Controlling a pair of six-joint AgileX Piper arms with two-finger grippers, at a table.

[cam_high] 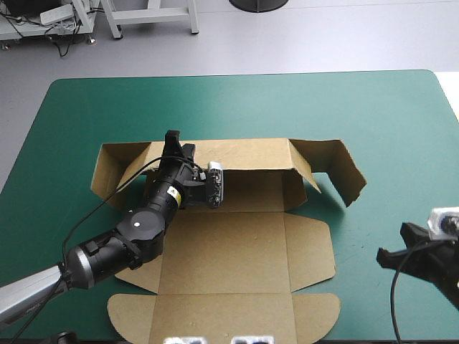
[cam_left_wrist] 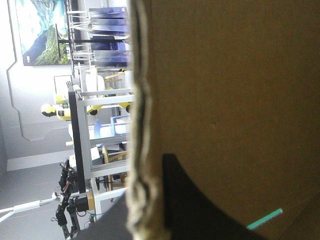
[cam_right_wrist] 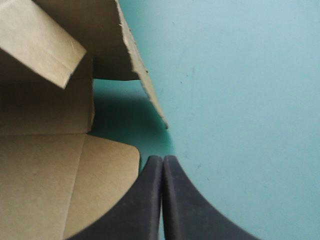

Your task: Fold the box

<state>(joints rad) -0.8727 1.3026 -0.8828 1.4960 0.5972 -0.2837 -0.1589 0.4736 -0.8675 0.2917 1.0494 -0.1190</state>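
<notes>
**Brown box, part-folded, at the middle of the teal-green counter (cam_high: 387, 115).** The box (cam_high: 237, 244) lies with its base and lid panel (cam_high: 222, 315) flat. Its far wall (cam_high: 244, 154) is raised, and a side flap (cam_high: 344, 168) stands up toward the counter's right edge.

The left gripper (cam_high: 179, 147) is at the far wall's top edge. In its wrist view the board's raw edge (cam_left_wrist: 140, 150) runs between the black fingers (cam_left_wrist: 195, 205), so they appear clamped on the wall. The right gripper (cam_right_wrist: 162, 195) has its fingers pressed together on nothing. It moves above bare cover just off the box's right flank, toward the counter's near right corner.

**Handling (judged).**
- The board looks light and stiff across each panel.
- It should hinge readily only along the scored creases.
- Its thin edges may crush or tear under a hard pinch.
- A free upper edge of a wall, near its middle, seems the soundest hold.

**Obscured.**
- The left arm covers the box's left floor and side flap.
- Board fills much of the left wrist view, so the second finger is barely discernible.
- The lid's near edge is hard to make out at the counter's near edge.
</notes>
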